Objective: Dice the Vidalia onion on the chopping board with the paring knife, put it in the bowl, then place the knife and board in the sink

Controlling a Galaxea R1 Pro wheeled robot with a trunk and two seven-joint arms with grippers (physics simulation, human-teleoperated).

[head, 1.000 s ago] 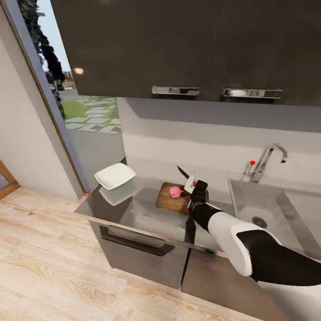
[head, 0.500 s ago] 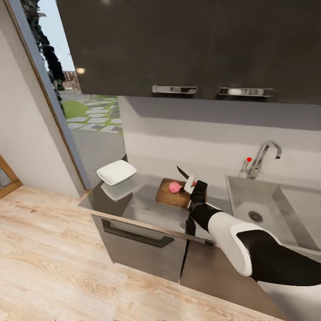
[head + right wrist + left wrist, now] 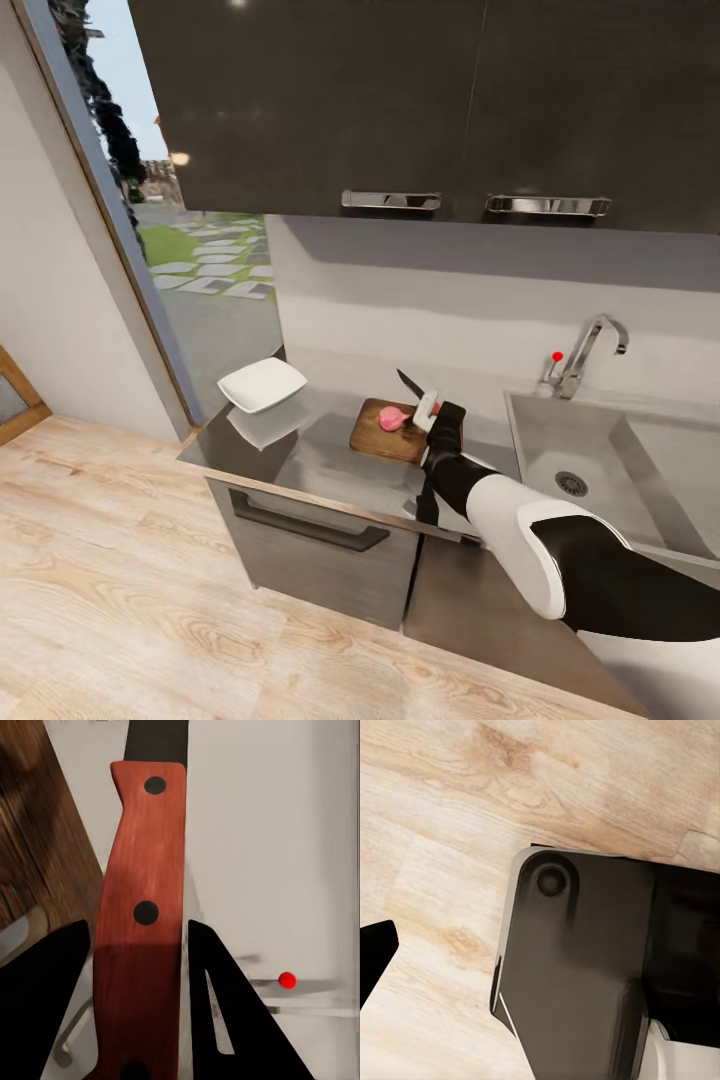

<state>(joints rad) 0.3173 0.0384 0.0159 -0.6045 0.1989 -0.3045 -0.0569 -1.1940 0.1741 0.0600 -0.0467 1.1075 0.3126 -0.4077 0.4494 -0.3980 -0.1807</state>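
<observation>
My right gripper (image 3: pixel 135 982) fingers pinch the rigid paring knife (image 3: pixel 413 389) mid-handle; the round onion (image 3: pixel 393 418) may roll.

A reddish-brown wooden knife handle with black rivets (image 3: pixel 142 922) beside a dark-grained brown wooden board (image 3: pixel 392 440); smooth grey glossy surface (image 3: pixel 320 465), brushed grey steel sink (image 3: pixel 560 440), pale matt wood-grain floor (image 3: pixel 442 817).

The grey table (image 3: pixel 330 465) ran along the wall over dark cabinets, with a metal front edge. On it lay the white bowl (image 3: pixel 262 384) near its left end and the brown chopping board (image 3: pixel 385 440) well apart to the right; the sink (image 3: pixel 545 440) was set into it beyond the board.
</observation>
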